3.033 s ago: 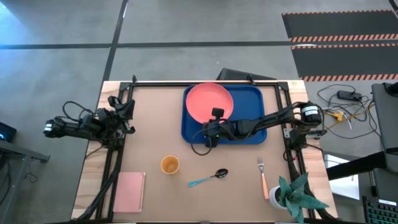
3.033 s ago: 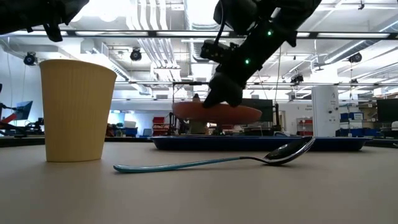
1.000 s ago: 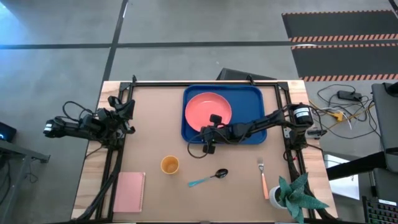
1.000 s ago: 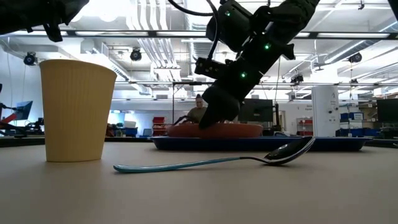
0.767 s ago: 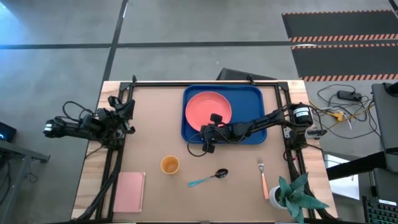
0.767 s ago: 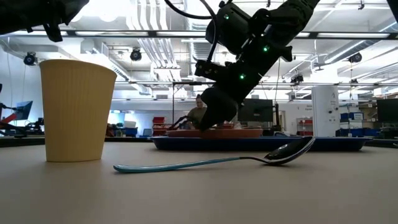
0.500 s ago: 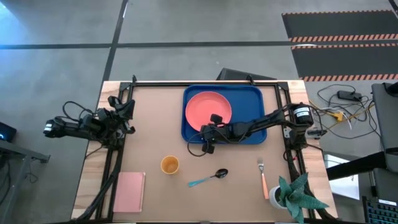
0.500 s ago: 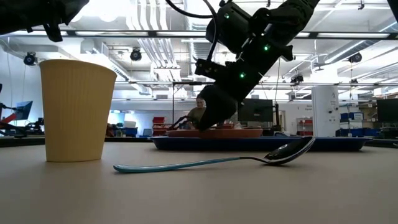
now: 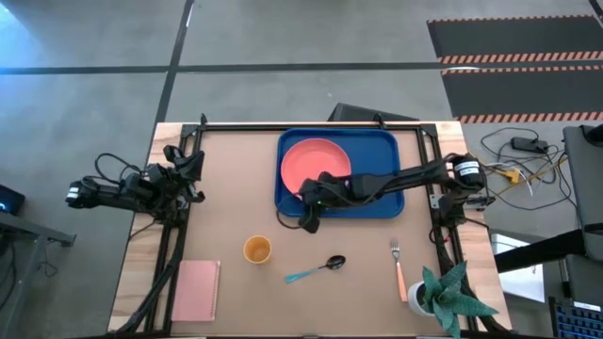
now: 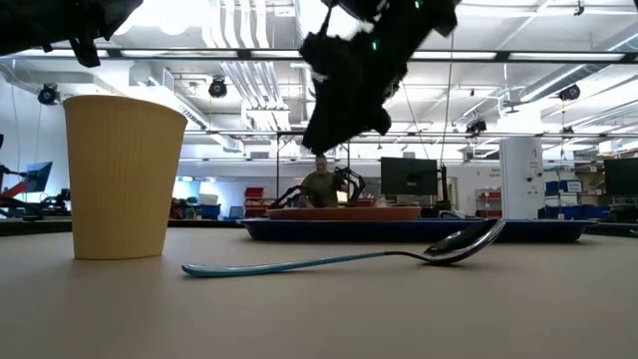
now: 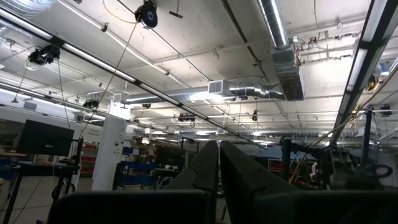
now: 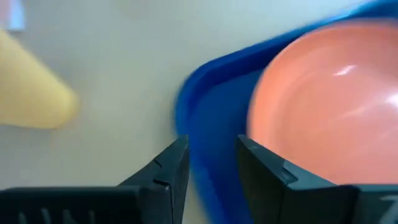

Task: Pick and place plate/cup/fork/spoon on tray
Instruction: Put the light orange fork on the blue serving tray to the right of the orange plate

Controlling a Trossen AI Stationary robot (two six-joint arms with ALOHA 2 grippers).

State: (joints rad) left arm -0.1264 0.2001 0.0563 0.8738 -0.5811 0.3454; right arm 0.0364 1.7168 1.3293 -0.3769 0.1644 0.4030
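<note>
The coral-pink plate (image 9: 316,162) lies flat in the left half of the blue tray (image 9: 382,193). My right gripper (image 12: 211,163) hovers open above the tray's near left corner (image 12: 186,118), clear of the plate (image 12: 323,106), with nothing between its fingers. In the low view it hangs well above the plate (image 10: 344,212). The orange-yellow cup (image 9: 256,250) stands upright on the table. The blue-handled spoon (image 9: 318,269) and the orange-handled fork (image 9: 399,266) lie flat near the front. My left gripper (image 11: 219,144) waits shut at the table's left edge, pointing up.
A pink notebook (image 9: 196,289) lies at the near left corner and a potted plant (image 9: 443,297) stands at the near right corner. Bare tabletop lies between the tray and the cup. The tray's right half (image 9: 377,160) holds nothing.
My right gripper has let go of the plate's near left rim and risen well above the tray, shifting slightly toward the table's left. The plate has settled flat on the tray and stays there.
</note>
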